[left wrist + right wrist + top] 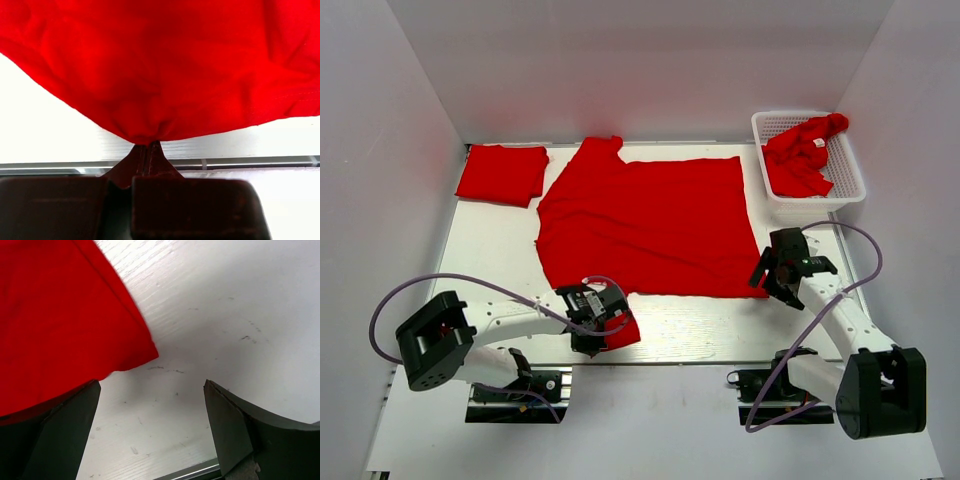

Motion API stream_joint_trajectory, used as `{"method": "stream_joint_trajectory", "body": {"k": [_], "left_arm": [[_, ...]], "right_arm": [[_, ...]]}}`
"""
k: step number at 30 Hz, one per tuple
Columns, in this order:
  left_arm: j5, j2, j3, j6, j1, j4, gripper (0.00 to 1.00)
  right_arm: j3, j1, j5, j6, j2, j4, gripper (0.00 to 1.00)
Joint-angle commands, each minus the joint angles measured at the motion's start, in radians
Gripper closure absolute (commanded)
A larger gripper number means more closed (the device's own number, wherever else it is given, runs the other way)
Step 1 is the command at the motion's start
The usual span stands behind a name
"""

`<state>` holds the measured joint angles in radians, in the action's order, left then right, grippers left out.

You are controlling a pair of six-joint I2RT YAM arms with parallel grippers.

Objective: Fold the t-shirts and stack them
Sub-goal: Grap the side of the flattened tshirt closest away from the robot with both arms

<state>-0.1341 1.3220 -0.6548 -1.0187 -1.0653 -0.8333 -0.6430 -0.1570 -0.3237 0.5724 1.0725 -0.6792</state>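
Observation:
A red t-shirt (650,222) lies spread flat in the middle of the table. My left gripper (608,322) is shut on its near left corner, and the pinched red cloth (150,95) bunches at the fingertips in the left wrist view. My right gripper (772,283) is open and empty, just right of the shirt's near right corner (135,352). A folded red t-shirt (502,173) lies at the far left. Another red t-shirt (804,152) with a small white label is crumpled in the white basket (850,180).
The basket stands at the far right of the table. White walls enclose the table on three sides. The table's near edge (225,162) runs just below my left fingertips. Bare table (225,330) lies under my right gripper.

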Motion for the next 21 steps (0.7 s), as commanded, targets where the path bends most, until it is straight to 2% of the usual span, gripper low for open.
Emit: {"method": "stream_joint_trajectory", "body": {"k": [1,15,18,21], "left_arm": [[0.004,-0.039,0.015,0.017,-0.005,-0.01,1.0],[-0.006,-0.069,0.015,0.017,-0.005,-0.03,1.0],[-0.006,-0.069,0.006,0.017,-0.005,-0.03,1.0],[-0.006,-0.069,-0.005,0.017,-0.005,-0.03,1.0]], "right_arm": [[0.016,0.002,0.086,-0.002,0.02,0.079,0.1],[0.028,0.002,0.058,-0.009,0.15,0.202,0.1],[0.06,0.002,0.054,-0.006,0.155,0.24,0.19],[0.097,0.002,0.061,0.001,0.159,0.282,0.35]]}}
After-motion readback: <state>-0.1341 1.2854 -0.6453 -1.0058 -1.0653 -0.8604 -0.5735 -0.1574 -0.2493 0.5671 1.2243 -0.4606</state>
